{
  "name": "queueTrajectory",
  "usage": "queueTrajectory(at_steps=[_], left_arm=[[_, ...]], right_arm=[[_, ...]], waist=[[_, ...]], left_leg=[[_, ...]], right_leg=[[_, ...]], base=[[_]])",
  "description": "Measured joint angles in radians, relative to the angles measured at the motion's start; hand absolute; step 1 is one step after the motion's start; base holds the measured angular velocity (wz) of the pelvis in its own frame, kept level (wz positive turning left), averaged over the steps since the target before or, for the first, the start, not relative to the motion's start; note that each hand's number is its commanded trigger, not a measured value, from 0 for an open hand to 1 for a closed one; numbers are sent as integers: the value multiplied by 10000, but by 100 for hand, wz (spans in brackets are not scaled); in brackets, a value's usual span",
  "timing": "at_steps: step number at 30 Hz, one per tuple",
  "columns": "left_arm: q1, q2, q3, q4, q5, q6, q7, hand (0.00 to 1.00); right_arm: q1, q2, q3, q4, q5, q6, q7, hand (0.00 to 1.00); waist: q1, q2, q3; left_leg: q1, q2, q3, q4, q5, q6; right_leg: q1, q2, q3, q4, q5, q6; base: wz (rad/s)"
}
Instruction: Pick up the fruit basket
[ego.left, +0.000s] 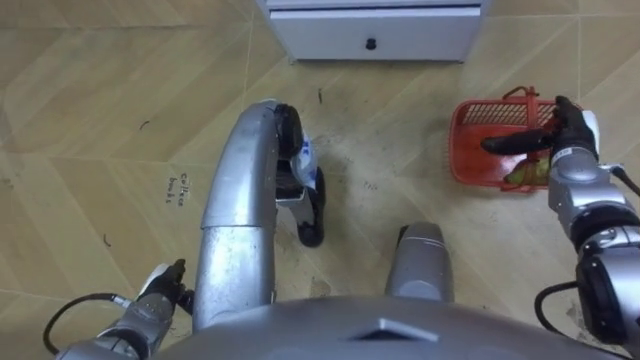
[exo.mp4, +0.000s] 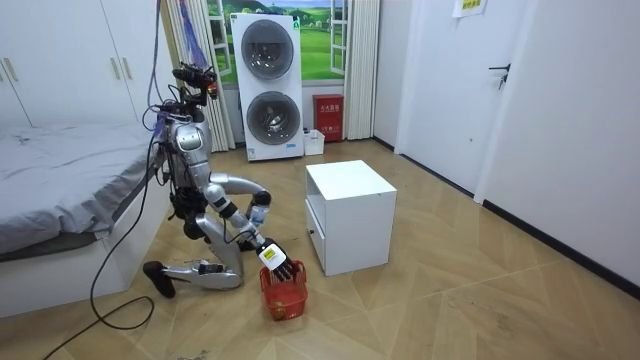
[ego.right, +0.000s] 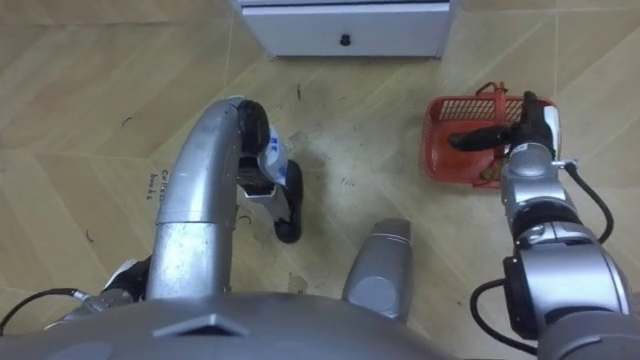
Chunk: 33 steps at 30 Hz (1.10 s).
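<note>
Right hand (ego.left: 566, 128) over basket (ego.left: 463, 147); illegible floor writing (ego.left: 180, 186)

I saw the fruit basket (ego.left: 463, 150) as a red plastic mesh tub with an open top. It stood upright on the floor (ego.left: 400, 120), directly beneath the right hand (ego.left: 566, 130), whose dark fingers (ego.left: 505, 144) lay stretched fairly straight across its opening. Its red handle (ego.left: 522, 99) rose just beside the hand's far side. Yellow-green fruit (ego.left: 524, 176) lay inside, just below the wrist.
</note>
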Motion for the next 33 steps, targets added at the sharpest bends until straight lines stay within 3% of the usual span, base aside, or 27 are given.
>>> queueTrajectory(at_steps=[13, 14, 15, 16, 17, 26, 33], left_arm=[[-2, -9, -319, 5, 2, 138, -426, 0], [0, -17, -319, 4, 4, 179, -458, 0], [-1, -17, -319, 4, 4, 185, -464, 0], [-2, -16, -318, 4, 4, 186, -464, 0], [-1, -16, -319, 0, 4, 183, -466, 0], [-67, -13, -321, -57, -1, 173, -672, 0], [-107, 4, -300, -416, -1, 140, -789, 0]], right_arm=[[-96, -206, 74, 600, 212, -28, 378, 0], [-97, -206, 74, 642, 369, -20, 378, 39], [-97, -207, 73, 663, 425, -18, 378, 52], [-97, -210, 75, 689, 528, -15, 379, 83], [-96, -228, 79, 746, 825, -16, 383, 100], [-80, -257, 73, 987, 2595, -16, 1103, 100], [-81, -269, 66, 988, 2888, -16, 1510, 100]], waist=[[96, 72, -6], [102, 106, -8], [102, 122, -10], [115, 160, -17], [134, 192, -27], [312, 217, -15], [313, 184, 2]], left_leg=[[2, -107, 77, -122, 95, 2], [2, -100, 86, -124, 95, 2], [2, -100, 87, -128, 95, 2], [3, -98, 87, -132, 96, 0], [3, -102, 85, -132, 100, -8], [-27, -139, 68, -130, 108, -23], [-117, -141, 44, -128, 110, -24]], right_leg=[[-5, -138, -42, 7, -5, 9], [-19, -139, -31, 13, -6, 11], [-22, -139, -31, 13, -6, 12], [-31, -134, -33, 13, -10, 20], [-32, -133, -32, 14, -11, 22], [-23, -130, -53, 13, -12, 23], [-88, -123, -101, 10, -11, 24]], base=[[2], [0], [0], [0], [0], [0], [1]])
